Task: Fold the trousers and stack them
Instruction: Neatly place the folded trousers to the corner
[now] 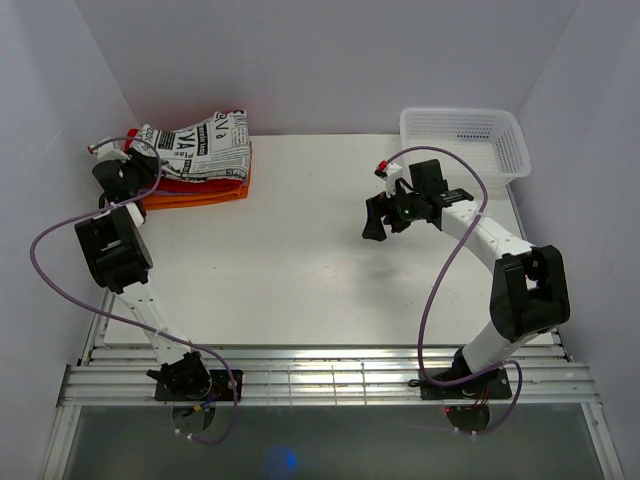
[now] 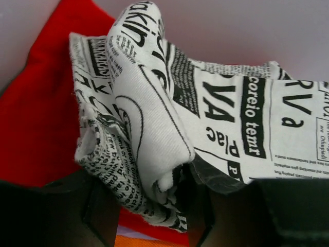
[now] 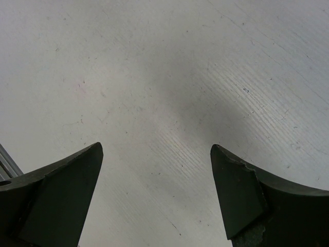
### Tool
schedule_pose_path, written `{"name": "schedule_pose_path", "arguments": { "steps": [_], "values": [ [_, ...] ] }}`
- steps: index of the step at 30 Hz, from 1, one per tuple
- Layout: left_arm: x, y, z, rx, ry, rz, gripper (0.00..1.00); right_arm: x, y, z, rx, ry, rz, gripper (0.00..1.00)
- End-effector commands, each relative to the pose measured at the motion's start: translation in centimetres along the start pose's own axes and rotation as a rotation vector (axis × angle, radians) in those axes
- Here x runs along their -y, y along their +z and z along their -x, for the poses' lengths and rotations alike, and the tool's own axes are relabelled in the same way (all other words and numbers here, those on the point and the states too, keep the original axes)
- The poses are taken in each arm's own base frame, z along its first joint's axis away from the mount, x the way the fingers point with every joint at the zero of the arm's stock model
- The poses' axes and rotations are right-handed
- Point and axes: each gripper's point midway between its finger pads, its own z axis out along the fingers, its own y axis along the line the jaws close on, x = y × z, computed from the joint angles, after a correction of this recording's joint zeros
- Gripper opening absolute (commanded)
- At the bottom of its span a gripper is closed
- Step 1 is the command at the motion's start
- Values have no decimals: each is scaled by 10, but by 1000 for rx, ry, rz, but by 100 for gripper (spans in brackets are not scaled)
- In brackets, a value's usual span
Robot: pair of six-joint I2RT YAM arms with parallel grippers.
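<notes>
The trousers (image 1: 200, 145), white with black newspaper print, lie folded on top of a stack of cloths at the table's far left. In the left wrist view a bunched fold of the trousers (image 2: 154, 128) sits between the fingers of my left gripper (image 2: 151, 206). The jaws stand apart, with a dark gap between the fold and the right finger (image 2: 205, 221), so the gripper looks open. In the top view my left gripper (image 1: 140, 165) is at the stack's left edge. My right gripper (image 1: 378, 222) hovers open over bare table right of centre; nothing lies between its fingers (image 3: 157, 175).
Under the trousers lie a red cloth (image 2: 36, 118), a thin purple layer (image 2: 128, 231) and an orange cloth (image 1: 200, 197). A white mesh basket (image 1: 465, 140) stands at the back right. White walls close in the table (image 1: 300, 260) on three sides.
</notes>
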Motion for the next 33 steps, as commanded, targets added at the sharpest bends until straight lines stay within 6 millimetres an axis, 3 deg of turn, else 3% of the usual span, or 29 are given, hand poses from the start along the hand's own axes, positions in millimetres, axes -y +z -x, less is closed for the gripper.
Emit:
{"name": "schedule_pose_path", "arguments": {
  "steps": [1, 3, 5, 7, 8, 10, 11, 14, 15, 18, 20, 21, 22, 23, 27, 30, 33],
  "values": [
    [-12, -6, 56, 89, 143, 51, 56, -5, -10, 20, 43, -37, 9, 90],
    [-14, -12, 53, 64, 181, 75, 68, -6, -13, 20, 46, -41, 8, 90],
    [-17, -19, 63, 64, 204, 122, 71, -6, -14, 22, 53, -45, 6, 90],
    [-31, -30, 55, 10, 215, 192, 75, -7, -17, 23, 54, -51, 5, 90],
    [-30, -38, 62, 13, 222, 202, 76, -8, -18, 23, 54, -55, 4, 90],
    [-43, -54, 51, -46, 207, 249, 80, -7, -22, 23, 53, -64, -9, 90],
    [-44, -63, 57, -46, 215, 268, 81, -9, -25, 24, 60, -71, -12, 90],
    [-63, -90, 45, -129, 177, 332, 83, -9, -30, 23, 60, -85, -26, 90],
    [-61, -98, 49, -136, 177, 336, 83, -9, -34, 24, 67, -96, -37, 90],
    [-70, -128, 25, -291, 160, 376, 85, -10, -41, 19, 54, -117, -54, 90],
    [-71, -141, 23, -345, 167, 389, 88, -10, -45, 12, 39, -132, -66, 90],
    [-66, -151, 11, -414, 162, 363, 89, -7, -46, 8, 29, -133, -87, 90],
    [-61, -159, 14, -437, 185, 349, 91, -5, -48, 4, 19, -135, -97, 90],
    [-56, -164, 11, -467, 193, 332, 98, -5, -51, -4, 7, -130, -102, 90],
    [-13, -198, -12, -656, 213, 128, 98, 8, -64, -26, -17, -86, -148, 90],
    [13, -214, -10, -704, 180, 47, 98, 17, -74, -48, -36, -34, -190, 90],
    [54, -222, -8, -691, 200, -95, 98, 25, -83, -69, -52, 38, -218, 90]
  ]
}}
